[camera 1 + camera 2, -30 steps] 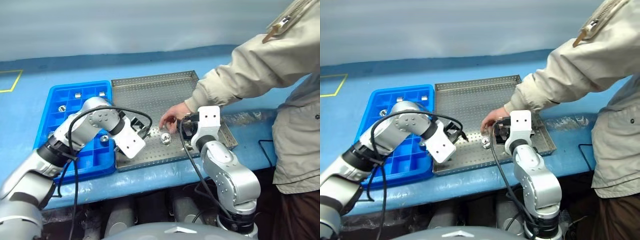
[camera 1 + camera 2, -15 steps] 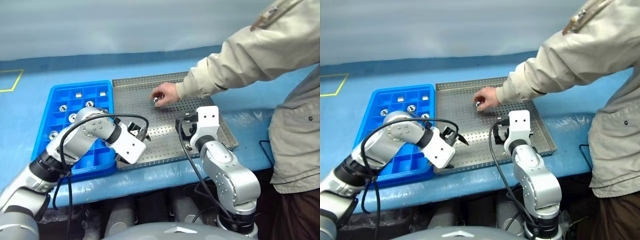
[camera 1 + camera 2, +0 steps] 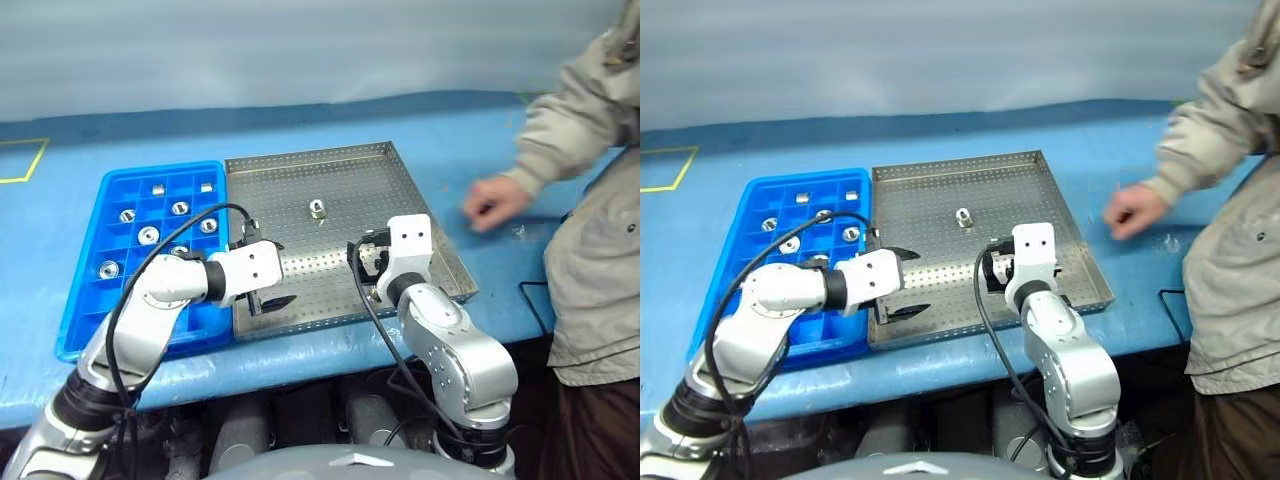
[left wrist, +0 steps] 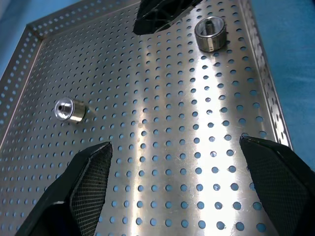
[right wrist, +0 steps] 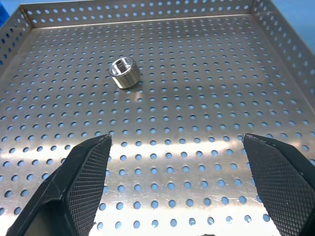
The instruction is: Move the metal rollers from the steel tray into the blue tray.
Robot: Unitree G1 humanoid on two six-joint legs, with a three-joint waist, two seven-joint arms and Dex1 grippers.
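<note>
The steel tray (image 3: 290, 170) lies mid-table with one metal roller (image 3: 317, 208) on its perforated floor, near the middle. The left wrist view shows that roller (image 4: 69, 110) and a second roller (image 4: 210, 34) close to a rim, beside a black finger (image 4: 162, 12) of the other gripper. The blue tray (image 3: 110, 182) sits to the steel tray's left, with several rollers (image 3: 148, 235) in its compartments. My left gripper (image 3: 270, 272) hangs open and empty over the steel tray's near left part. Over the near right part, my right gripper (image 3: 370, 268) is open and empty, facing the middle roller (image 5: 124, 73).
A person stands at the right; their hand (image 3: 490, 200) hovers over the blue tabletop (image 3: 480, 150) just right of the steel tray. A yellow table marking (image 3: 25, 160) shows at the far left. The table's front edge runs just below both trays.
The person's hand set a roller down mid-tray, then withdrew to the right off the tray. My left gripper rolled and rose slightly over the steel tray's near left.
</note>
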